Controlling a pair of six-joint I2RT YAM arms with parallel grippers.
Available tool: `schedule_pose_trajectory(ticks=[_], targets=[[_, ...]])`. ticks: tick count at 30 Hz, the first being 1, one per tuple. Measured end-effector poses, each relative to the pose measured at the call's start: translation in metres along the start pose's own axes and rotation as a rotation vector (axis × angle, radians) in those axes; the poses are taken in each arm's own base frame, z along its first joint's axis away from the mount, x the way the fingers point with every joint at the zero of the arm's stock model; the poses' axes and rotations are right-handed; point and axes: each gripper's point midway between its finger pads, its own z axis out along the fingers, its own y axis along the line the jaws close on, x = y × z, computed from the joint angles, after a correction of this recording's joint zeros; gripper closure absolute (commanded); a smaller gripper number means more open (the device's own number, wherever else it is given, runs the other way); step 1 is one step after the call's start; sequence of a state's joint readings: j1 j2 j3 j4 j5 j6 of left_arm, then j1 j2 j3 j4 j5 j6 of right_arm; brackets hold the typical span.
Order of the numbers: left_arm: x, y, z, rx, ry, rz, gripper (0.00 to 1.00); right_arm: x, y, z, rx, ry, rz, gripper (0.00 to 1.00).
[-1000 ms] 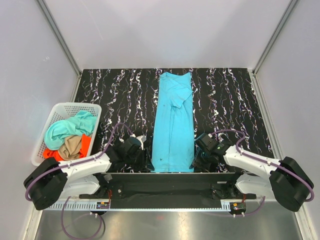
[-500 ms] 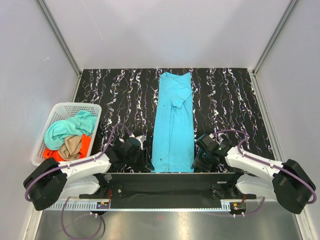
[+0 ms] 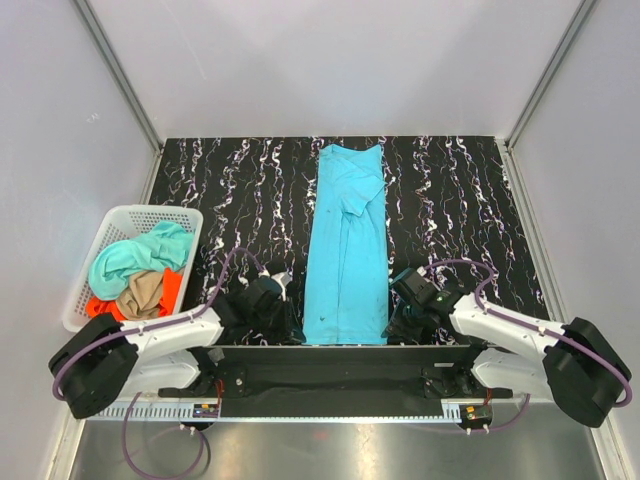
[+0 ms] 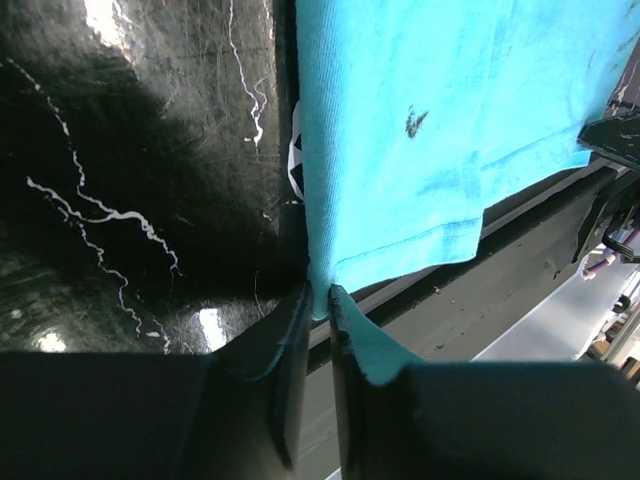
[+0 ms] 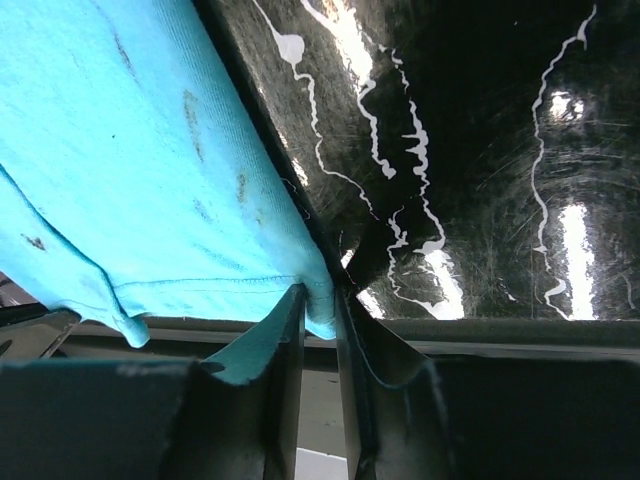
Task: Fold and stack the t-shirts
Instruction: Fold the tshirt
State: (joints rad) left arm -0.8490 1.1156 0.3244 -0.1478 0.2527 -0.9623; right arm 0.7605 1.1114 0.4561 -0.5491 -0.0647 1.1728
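- The cyan shirt (image 3: pixel 347 250) is lying mid-frame as a long narrow strip, with the sleeves already in. Cross folds and stacking are waiting.
- The left gripper (image 4: pixel 320 297) and right gripper (image 5: pixel 318 300) are each pinching a hem corner at the strip's lower end.
- Other shirts (image 3: pixel 138 268) are sitting crumpled in the basket (image 3: pixel 125 214) at left.
- From above, shadow is hiding both grips.

Perhaps claw (image 5: pixel 320 302) on cyan t-shirt (image 5: pixel 130 170) corner

Black white-veined table (image 3: pixel 240 190) carrying cyan t-shirt (image 3: pixel 348 250), folded to long strip, lying mid-table, stretching from far edge to near edge. White basket (image 3: pixel 130 215) sitting at left edge.
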Motion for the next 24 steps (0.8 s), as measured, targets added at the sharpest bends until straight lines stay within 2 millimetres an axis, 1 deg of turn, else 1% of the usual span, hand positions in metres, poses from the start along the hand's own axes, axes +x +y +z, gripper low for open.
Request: schedule_pose_trajectory(ticks=[3, 4, 5, 6, 12, 20, 24], targets=[[0.0, -0.003, 0.003, 0.012, 0.009, -0.004, 0.92, 0.0, 0.0, 0.001, 0.0, 0.0, -0.001, 0.83], [0.0, -0.005, 0.004, 0.02, 0.012, -0.005, 0.99, 0.0, 0.0, 0.001, -0.001, -0.001, -0.001, 0.88], [0.0, -0.007, 0.005, 0.027, 0.016, -0.006, 1.0, 0.0, -0.001, 0.001, -0.002, -0.001, -0.002, 0.98], [0.0, -0.008, 0.005, 0.03, 0.018, -0.006, 1.0, 0.0, -0.001, 0.001, -0.004, -0.002, -0.003, 1.0], [-0.001, -0.009, 0.006, 0.028, 0.022, -0.012, 1.0, 0.001, -0.001, 0.0, -0.006, -0.004, -0.004, 1.0], [0.0, -0.002, 0.0, -0.034, 0.028, -0.016, 1.0, -0.001, -0.005, -0.004, 0.026, -0.011, -0.04, 1.0], [-0.002, -0.004, 0.002, -0.053, 0.048, -0.009, 1.0, -0.004, 0.002, -0.012, 0.024, -0.013, -0.076, 1.0]])
